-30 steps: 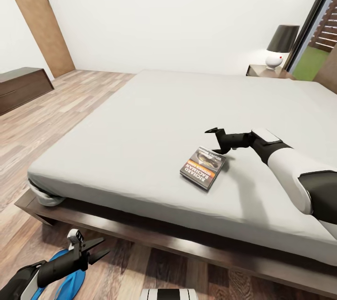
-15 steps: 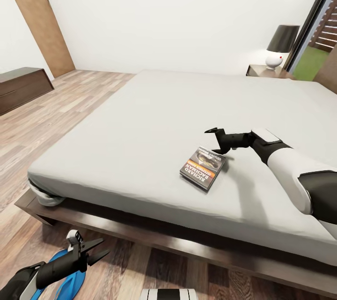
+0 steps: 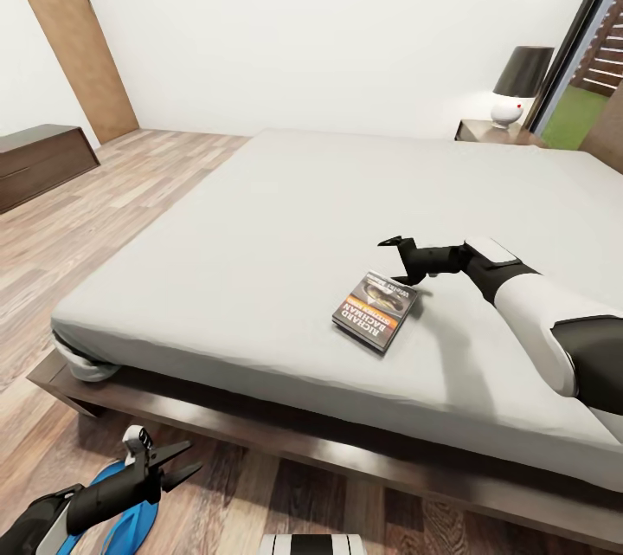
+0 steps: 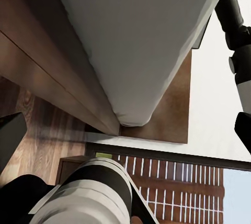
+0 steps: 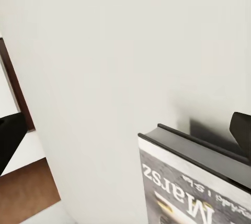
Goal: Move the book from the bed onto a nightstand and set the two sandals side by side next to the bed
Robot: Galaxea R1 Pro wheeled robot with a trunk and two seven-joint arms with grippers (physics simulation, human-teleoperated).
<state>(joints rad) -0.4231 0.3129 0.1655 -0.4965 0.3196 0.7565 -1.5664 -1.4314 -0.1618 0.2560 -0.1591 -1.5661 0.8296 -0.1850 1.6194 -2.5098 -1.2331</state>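
The book (image 3: pixel 375 310) lies flat on the bed (image 3: pixel 285 217), near the mattress's front edge, cover up. My right gripper (image 3: pixel 392 261) hovers open just past the book's far corner, one fingertip close over that corner. In the right wrist view the book's (image 5: pixel 196 179) cover and white lettering show near the right finger. The bright blue sandals (image 3: pixel 137 523) lie on the floor beside the bed frame, partly hidden under my left arm. My left gripper (image 3: pixel 186 461) is open above them, holding nothing. A nightstand (image 3: pixel 486 132) stands by the bed's far right corner.
A lamp (image 3: pixel 520 83) with a dark shade sits on the nightstand. A long low dark bench (image 3: pixel 39 161) stands at the left wall beside a brown door (image 3: pixel 73 35). Wood floor runs along the bed's left side. The dark bed frame (image 4: pixel 57 93) passes close by my left gripper.
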